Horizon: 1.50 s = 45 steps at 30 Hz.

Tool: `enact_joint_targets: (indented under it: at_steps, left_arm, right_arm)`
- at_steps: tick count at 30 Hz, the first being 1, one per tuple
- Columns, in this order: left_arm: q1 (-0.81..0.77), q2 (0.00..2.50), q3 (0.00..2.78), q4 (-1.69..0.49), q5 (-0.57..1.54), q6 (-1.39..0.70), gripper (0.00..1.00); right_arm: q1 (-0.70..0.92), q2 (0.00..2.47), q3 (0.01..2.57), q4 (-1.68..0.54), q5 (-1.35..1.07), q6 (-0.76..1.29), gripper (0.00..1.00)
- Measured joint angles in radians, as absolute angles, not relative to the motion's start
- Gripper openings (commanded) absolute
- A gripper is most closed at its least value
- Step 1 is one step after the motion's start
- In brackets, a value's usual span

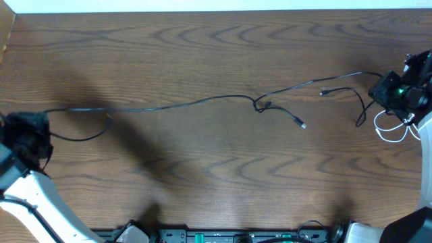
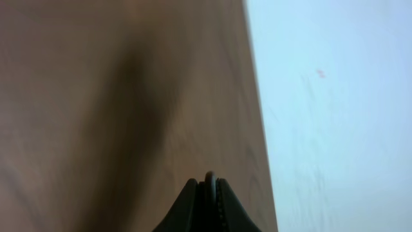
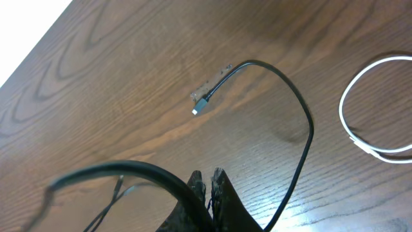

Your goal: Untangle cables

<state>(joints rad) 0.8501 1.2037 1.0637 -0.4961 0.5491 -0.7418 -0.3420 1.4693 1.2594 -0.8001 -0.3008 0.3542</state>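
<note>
The black cable (image 1: 196, 102) is strung across the wooden table (image 1: 202, 40) with a small knot (image 1: 262, 105) right of centre. The white cable (image 1: 390, 129) lies looped at the right edge. The left gripper (image 2: 207, 183) and right gripper (image 3: 207, 175) each look clamped on the black cable, so pulling outward could cinch that knot tight.

A thin black cable (image 1: 189, 102) stretches across the brown wood-grain table (image 1: 202, 40) from the left gripper (image 1: 42, 116) to the right gripper (image 1: 383, 84), each clamped on it. It has a small knot (image 1: 260, 104) towards the right. Two loose plug ends (image 1: 302, 125) lie near the knot, and a thin white cable (image 1: 388, 140) lies looped just beside the right gripper.
</note>
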Motion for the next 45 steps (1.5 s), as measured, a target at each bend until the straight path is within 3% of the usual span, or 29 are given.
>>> enact_joint_targets:
  at_steps: [4,16,17,18,19,23,28,35,41,45]
  left_arm:
    - [0.921,1.204,1.064,-0.519,0.493,-0.760,0.07]
    - [0.898,1.204,1.064,-0.522,0.442,-0.789,0.08]
    - [0.873,1.205,1.064,-0.514,0.448,-0.788,0.13]
    - [0.815,1.205,1.064,-0.492,0.473,-0.781,0.31]
    - [0.785,1.205,1.064,-0.484,0.485,-0.770,0.39]
    - [0.557,1.208,1.065,-0.445,0.502,-0.679,0.58]
    - [0.265,1.211,1.065,-0.448,0.527,-0.556,0.65]
    - [-0.062,1.262,1.065,-0.450,0.535,-0.440,0.66]
    - [-0.228,1.384,1.065,-0.439,0.537,-0.417,0.66]
    - [-0.291,1.478,1.065,-0.425,0.537,-0.419,0.66]
  right_arm:
    - [-0.342,1.469,1.260,-0.803,-0.304,0.354,0.01]
    - [-0.342,1.469,1.260,-0.825,-0.303,0.331,0.01]
    - [-0.342,1.469,1.260,-0.826,-0.303,0.331,0.01]
    - [-0.342,1.469,1.260,-0.826,-0.303,0.331,0.01]
    - [-0.342,1.469,1.259,-0.826,-0.306,0.331,0.01]
    - [-0.344,1.468,1.260,-0.833,-0.320,0.331,0.01]
    - [-0.344,1.468,1.260,-0.834,-0.334,0.327,0.01]
    - [-0.307,1.468,1.260,-0.831,-0.516,0.191,0.01]
    - [-0.173,1.468,1.260,-0.809,-0.838,-0.015,0.01]
    - [-0.063,1.467,1.260,-0.799,-0.910,-0.071,0.01]
